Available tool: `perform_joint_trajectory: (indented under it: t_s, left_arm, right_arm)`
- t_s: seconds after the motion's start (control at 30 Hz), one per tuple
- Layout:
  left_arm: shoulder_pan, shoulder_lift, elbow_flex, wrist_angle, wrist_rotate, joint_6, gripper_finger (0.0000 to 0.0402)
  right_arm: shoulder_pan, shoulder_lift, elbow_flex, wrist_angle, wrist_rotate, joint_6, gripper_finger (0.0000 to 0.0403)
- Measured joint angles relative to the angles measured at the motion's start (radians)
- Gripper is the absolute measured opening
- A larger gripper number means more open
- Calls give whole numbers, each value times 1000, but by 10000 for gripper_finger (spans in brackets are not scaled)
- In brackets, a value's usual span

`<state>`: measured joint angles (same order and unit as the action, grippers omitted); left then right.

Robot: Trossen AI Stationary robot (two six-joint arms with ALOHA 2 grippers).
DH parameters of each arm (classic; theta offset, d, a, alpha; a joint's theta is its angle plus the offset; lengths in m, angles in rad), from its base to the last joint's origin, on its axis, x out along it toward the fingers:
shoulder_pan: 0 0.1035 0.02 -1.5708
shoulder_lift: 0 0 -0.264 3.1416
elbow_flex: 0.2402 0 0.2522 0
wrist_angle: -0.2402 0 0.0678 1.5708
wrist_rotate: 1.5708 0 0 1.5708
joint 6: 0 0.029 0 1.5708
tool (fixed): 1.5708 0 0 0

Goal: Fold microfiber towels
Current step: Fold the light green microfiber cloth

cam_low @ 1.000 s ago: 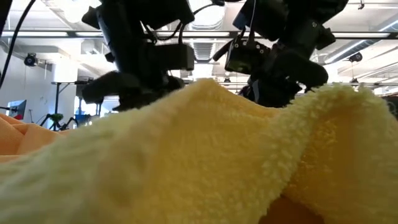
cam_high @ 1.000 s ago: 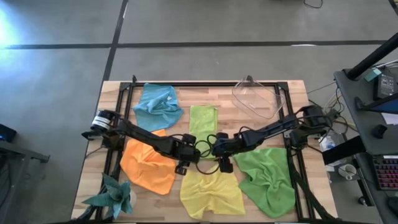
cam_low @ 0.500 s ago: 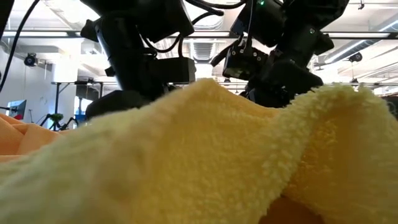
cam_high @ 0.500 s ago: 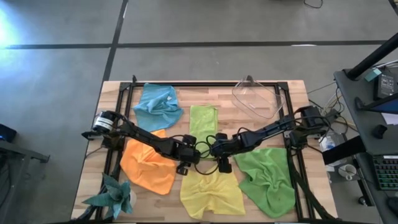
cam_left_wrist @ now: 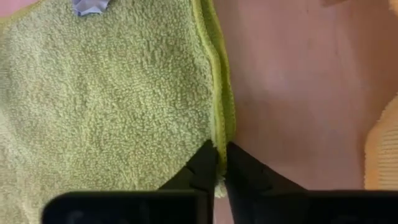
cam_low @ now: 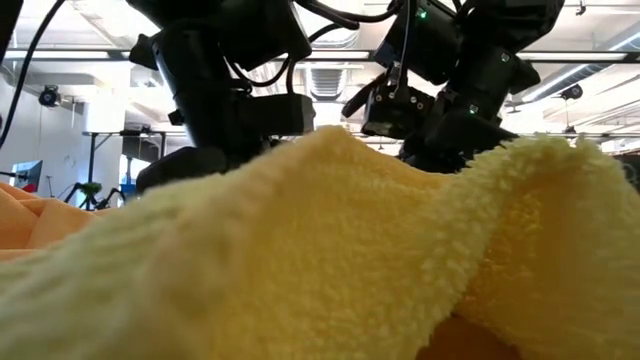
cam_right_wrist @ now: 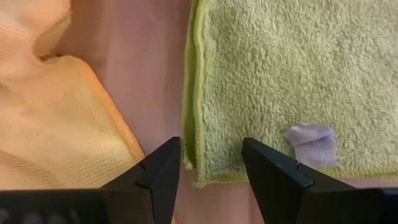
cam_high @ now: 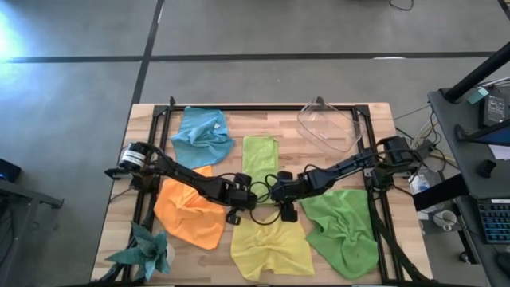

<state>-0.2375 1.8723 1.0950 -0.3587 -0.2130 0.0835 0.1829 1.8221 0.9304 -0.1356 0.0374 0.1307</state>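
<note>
While lying flat at the plank counter [cam_high: 374,115] middle, nubby lime green towel [cam_high: 260,154] nipped at its stitched near corner by left pincer [cam_left_wrist: 221,163], fingers pressed together on the hem. Right pincer [cam_right_wrist: 208,163] partly open over the neighbouring corner, fingers straddling the hem. Fluffy, rumpled yellow towel [cam_high: 271,245] by the near edge.

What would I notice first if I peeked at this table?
Two dark arms meet in the table's middle at the near edge of the lime green towel. The left gripper pinches that towel's edge while the right gripper hangs open over its corner. Bright blue, orange, yellow and darker green towels lie around them.
</note>
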Motion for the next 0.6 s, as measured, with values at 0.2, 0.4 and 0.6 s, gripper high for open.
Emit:
perform_joint_trajectory:
  t_s: [0.2,0.4,0.6]
  left_arm:
    - [5,2,-2,39,-12,-78,6]
    - [9,2,-4,43,-6,-124,2]
    - [11,2,-2,43,-5,-131,2]
  right_arm:
    - [2,0,-3,-2,17,0,161]
    - [2,0,-3,-3,52,0,132]
    - [2,0,-3,-3,70,19,73]
